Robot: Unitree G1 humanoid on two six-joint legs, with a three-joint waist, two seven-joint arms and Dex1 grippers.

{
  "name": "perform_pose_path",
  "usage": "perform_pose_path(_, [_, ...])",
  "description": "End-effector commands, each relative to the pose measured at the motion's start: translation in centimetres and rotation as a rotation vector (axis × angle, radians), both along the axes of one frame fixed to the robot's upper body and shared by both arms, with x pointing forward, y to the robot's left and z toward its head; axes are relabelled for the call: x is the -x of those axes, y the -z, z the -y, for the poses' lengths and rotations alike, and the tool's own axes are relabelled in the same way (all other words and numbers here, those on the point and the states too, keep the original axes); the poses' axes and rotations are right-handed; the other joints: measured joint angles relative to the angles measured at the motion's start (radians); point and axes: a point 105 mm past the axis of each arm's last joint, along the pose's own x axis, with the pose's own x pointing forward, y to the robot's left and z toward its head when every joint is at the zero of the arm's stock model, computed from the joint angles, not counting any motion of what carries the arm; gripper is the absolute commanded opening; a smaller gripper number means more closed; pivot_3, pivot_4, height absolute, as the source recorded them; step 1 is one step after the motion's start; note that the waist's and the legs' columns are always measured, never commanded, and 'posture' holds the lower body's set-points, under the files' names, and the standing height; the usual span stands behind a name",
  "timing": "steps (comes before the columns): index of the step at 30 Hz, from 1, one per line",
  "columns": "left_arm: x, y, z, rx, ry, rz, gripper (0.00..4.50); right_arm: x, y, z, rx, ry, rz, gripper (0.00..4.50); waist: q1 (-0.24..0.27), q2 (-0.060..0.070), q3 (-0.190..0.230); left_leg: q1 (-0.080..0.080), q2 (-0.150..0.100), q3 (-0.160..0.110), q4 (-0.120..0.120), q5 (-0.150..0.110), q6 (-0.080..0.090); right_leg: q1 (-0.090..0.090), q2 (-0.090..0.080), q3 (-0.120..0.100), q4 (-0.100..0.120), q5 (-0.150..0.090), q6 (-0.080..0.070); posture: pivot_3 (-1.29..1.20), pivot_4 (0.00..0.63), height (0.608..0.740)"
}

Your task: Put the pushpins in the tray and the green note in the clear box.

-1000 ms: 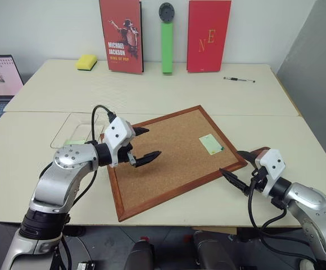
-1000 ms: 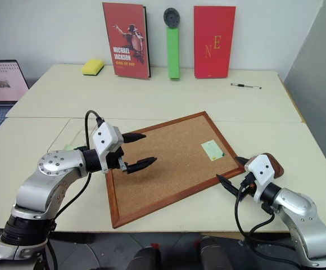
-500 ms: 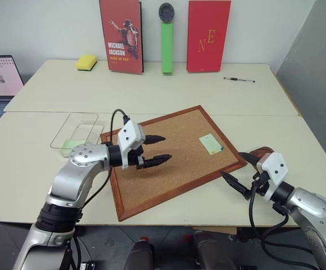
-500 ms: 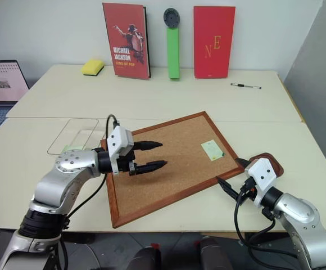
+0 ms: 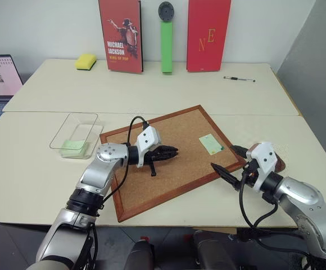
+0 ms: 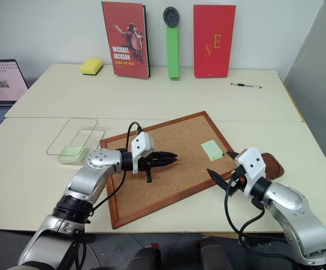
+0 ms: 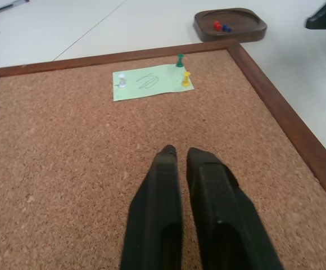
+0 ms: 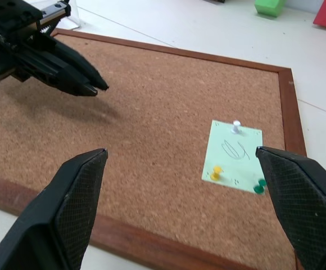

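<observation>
The green note (image 7: 152,82) lies on the cork board (image 5: 174,174), pinned by three pushpins: white (image 7: 122,80), yellow (image 7: 186,79) and green (image 7: 180,59). My left gripper (image 5: 174,152) hovers shut and empty over the board's middle, pointing toward the note, well short of it. My right gripper (image 5: 223,157) stands open at the board's right corner, close to the note, empty. The brown tray (image 7: 230,37) sits beyond that corner, with a red pin (image 7: 217,25) and a blue pin (image 7: 226,27) in it. The clear box (image 5: 81,122) stands left of the board, with a pale green slip (image 5: 73,144) inside.
Two red books (image 5: 121,35), a green upright bar (image 5: 167,46) and a yellow sponge (image 5: 86,62) line the far wall. A pen (image 5: 239,79) lies at the far right. A laptop (image 5: 0,79) sits at the left edge.
My left gripper has shut and swung right and down over the cork board. My right gripper has edged left toward the board's corner, still open.
</observation>
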Motion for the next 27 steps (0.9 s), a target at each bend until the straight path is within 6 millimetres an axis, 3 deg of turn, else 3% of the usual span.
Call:
perform_pose_path(1, [0.1, 1.0, -0.9, -0.026, 0.005, 0.010, 0.01, -1.1, -1.6, -1.3, -0.013, 0.006, 0.062, 4.50, -0.002, 0.000, 0.000, 0.000, 0.000, 0.000, 0.000, 0.000, 0.000, 0.000, 0.000, 0.000, 0.000, 0.000, 0.000, 0.00, 0.150, 0.740])
perform_pose_path(10, [-0.5, 2.9, -2.5, -0.063, 0.007, -0.050, 0.01, -4.5, -3.2, -2.4, -0.052, 0.037, 0.049, 4.50, -0.003, 0.000, 0.000, 0.000, 0.000, 0.000, 0.000, 0.000, 0.000, 0.000, 0.000, 0.000, 0.001, 0.000, 0.000, 0.00, 0.150, 0.740])
perform_pose_path(18, [0.2, 4.0, -2.2, -0.079, 0.047, -0.079, 0.01, -8.2, -1.4, -2.3, 0.023, 0.096, -0.016, 4.50, -0.003, 0.000, 0.000, 0.001, 0.000, 0.000, 0.000, 0.000, 0.000, 0.000, 0.000, -0.001, 0.001, 0.000, 0.000, 0.00, 0.150, 0.740])
perform_pose_path(27, [0.8, 4.2, -2.6, -0.094, 0.042, -0.075, 0.01, -11.0, 0.4, -2.1, 0.065, 0.143, -0.041, 4.50, -0.004, 0.000, 0.000, 0.000, 0.000, 0.000, 0.000, 0.000, 0.000, 0.000, 0.000, -0.001, 0.001, 0.000, 0.000, 0.00, 0.150, 0.740])
